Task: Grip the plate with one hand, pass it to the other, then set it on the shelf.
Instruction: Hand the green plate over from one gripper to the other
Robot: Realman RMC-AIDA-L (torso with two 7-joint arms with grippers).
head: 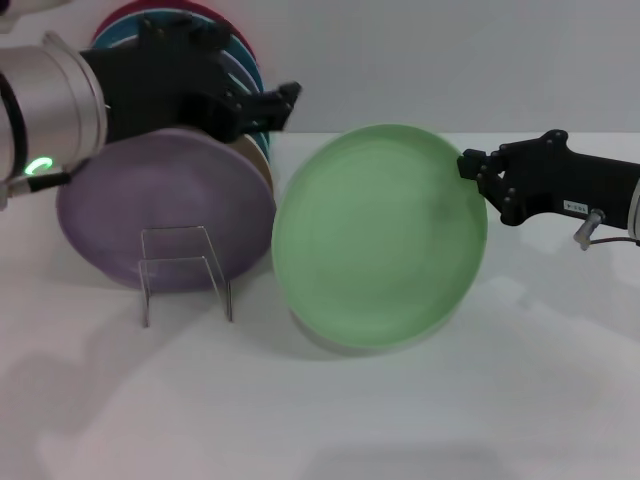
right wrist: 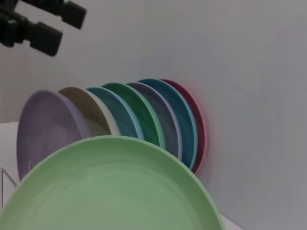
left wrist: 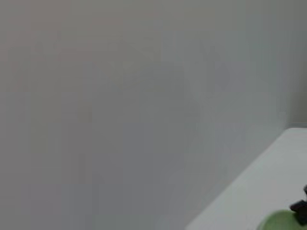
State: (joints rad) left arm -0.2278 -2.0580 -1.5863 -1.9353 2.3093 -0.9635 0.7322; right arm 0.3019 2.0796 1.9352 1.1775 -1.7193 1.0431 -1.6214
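The pale mint-green plate (head: 378,236) stands tilted on edge at the middle of the table, its face toward me. It fills the bottom of the right wrist view (right wrist: 110,187), and a sliver shows in the left wrist view (left wrist: 280,223). My right gripper (head: 478,177) is shut on the plate's upper right rim. My left gripper (head: 275,108), on the silver arm with a green light, is open and empty. It hovers up and to the left of the plate, apart from it, and shows in the right wrist view (right wrist: 50,26). The metal wire stand (head: 186,268) stands empty left of the plate.
A lilac plate (head: 165,212) leans behind the stand, first in a row of several coloured plates (right wrist: 144,115) against the back wall. The white wall (left wrist: 144,105) fills the left wrist view.
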